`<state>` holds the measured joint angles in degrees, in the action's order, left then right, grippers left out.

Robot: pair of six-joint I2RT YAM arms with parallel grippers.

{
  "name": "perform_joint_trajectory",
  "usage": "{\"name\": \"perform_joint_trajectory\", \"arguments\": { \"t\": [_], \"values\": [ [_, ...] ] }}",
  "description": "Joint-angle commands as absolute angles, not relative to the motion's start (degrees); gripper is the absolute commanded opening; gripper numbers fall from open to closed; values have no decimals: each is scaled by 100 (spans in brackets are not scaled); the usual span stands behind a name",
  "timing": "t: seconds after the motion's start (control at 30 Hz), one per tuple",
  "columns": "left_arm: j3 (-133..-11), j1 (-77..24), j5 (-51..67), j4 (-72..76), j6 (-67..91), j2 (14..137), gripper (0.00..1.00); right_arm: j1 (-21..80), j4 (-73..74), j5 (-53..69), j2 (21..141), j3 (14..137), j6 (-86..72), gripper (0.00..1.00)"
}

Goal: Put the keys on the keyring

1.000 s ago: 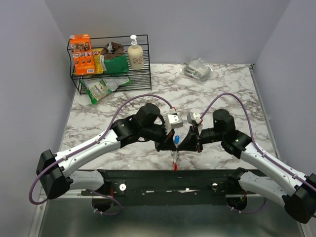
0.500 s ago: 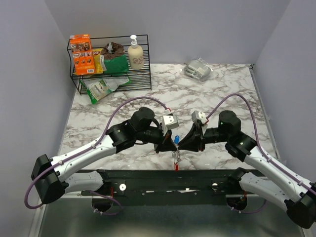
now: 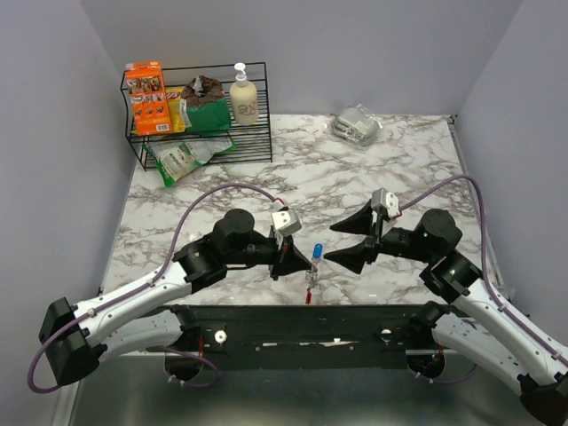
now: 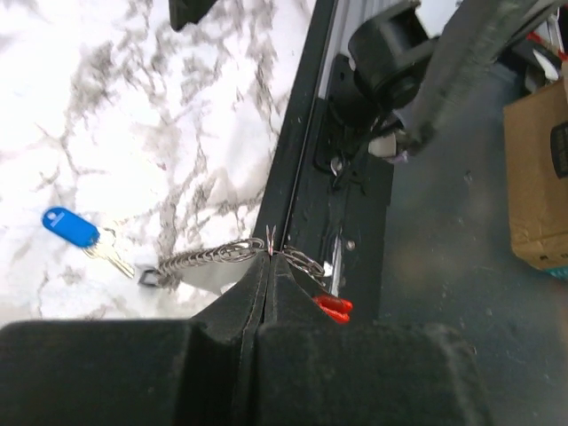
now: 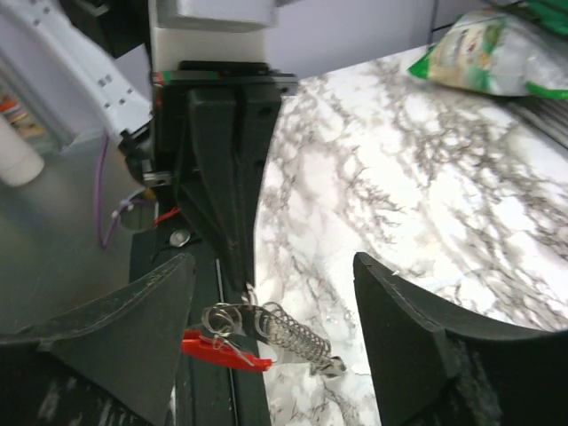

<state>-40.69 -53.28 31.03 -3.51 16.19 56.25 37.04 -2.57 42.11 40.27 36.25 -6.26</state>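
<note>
My left wrist view shows my left pincer (image 4: 269, 266) pinching the keyring (image 4: 209, 258) mid-chain, with the blue key (image 4: 71, 228) at its far end. My right pincer (image 3: 330, 243) gapes wide, just right of it. The red clip (image 5: 217, 349) overhangs the near edge, and open marble (image 3: 399, 169) lies beyond.

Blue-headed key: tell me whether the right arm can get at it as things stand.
Probably yes. The right gripper stands open high up to one side of the blue-headed key, with only air between them. The left gripper, shut on the keyring chain, sits on the key's other side.
</note>
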Motion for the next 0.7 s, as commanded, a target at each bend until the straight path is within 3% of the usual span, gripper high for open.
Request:
{"name": "perform_joint_trajectory", "arguments": {
  "t": [0.0,0.53,0.67],
  "values": [
    [-4008,-5353,2742,308,1723,5125,0,3718,-422,2937,3779,3472,-940,81],
    [-3753,-5353,1635,510,1635,3209,0,3709,-167,1002,4630,3454,-1643,83],
    [-3946,-5353,1512,159,1573,2980,0,3709,183,1054,5306,3620,-1591,78]
  ]
}}
